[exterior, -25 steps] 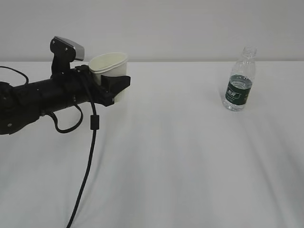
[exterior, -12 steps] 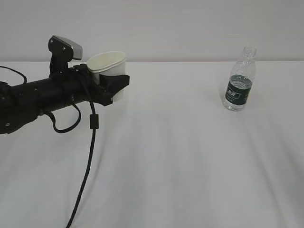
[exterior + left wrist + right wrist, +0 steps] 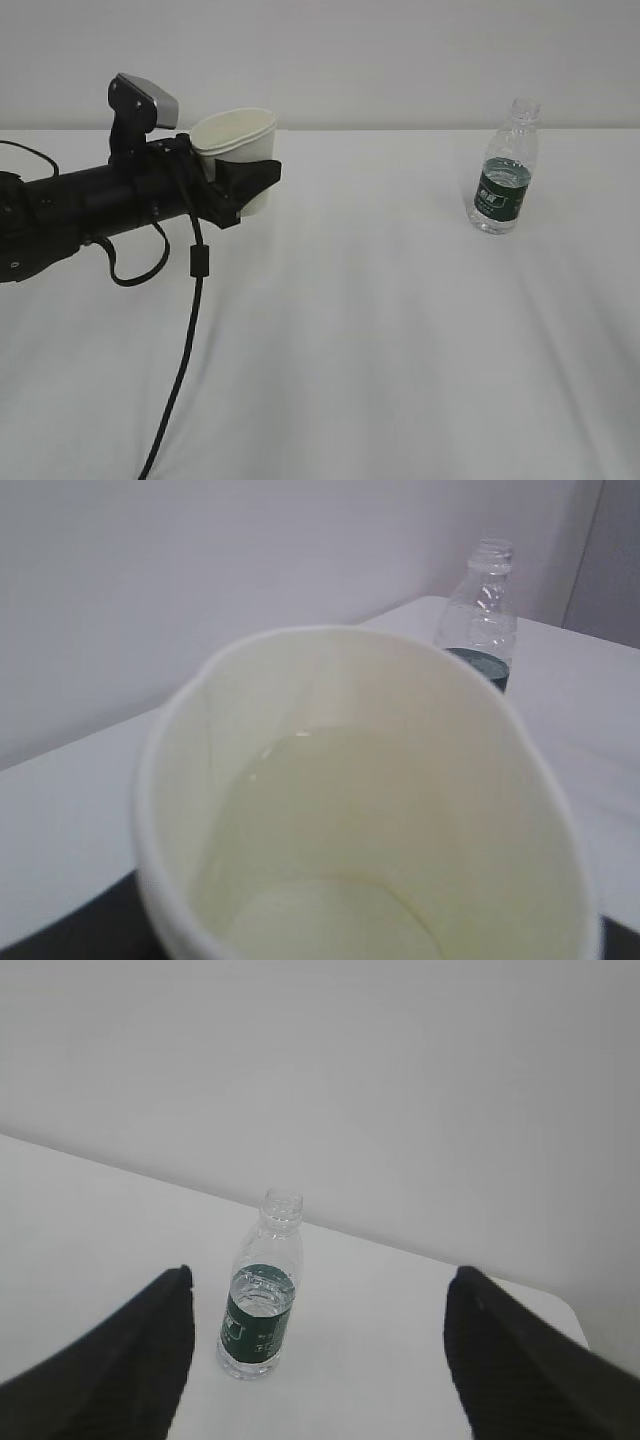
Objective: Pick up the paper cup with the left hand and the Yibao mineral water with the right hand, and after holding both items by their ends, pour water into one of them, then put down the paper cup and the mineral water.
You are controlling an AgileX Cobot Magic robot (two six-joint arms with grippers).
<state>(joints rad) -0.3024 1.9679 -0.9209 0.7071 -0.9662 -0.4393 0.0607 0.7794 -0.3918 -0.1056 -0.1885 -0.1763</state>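
We see the paper cup point(image 3: 238, 150) at about 10 o'clock of the exterior view, clamped between the jaws of the left hand point(image 3: 245, 183), with liquid inside it. The Yibao mineral water point(image 3: 505, 170) stands upright on the white table point(image 3: 400, 340) at 2 o'clock, uncapped, well apart from the cup. The right hand point(image 3: 320, 1360) faces it with jaws spread wide, holding nothing.

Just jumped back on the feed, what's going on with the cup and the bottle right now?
The left hand has the paper cup clamped and raised over the table; the cup holds water. The Yibao mineral water stands upright and uncapped at the far right, untouched. The right hand is open and facing the bottle from a distance, not yet around it.
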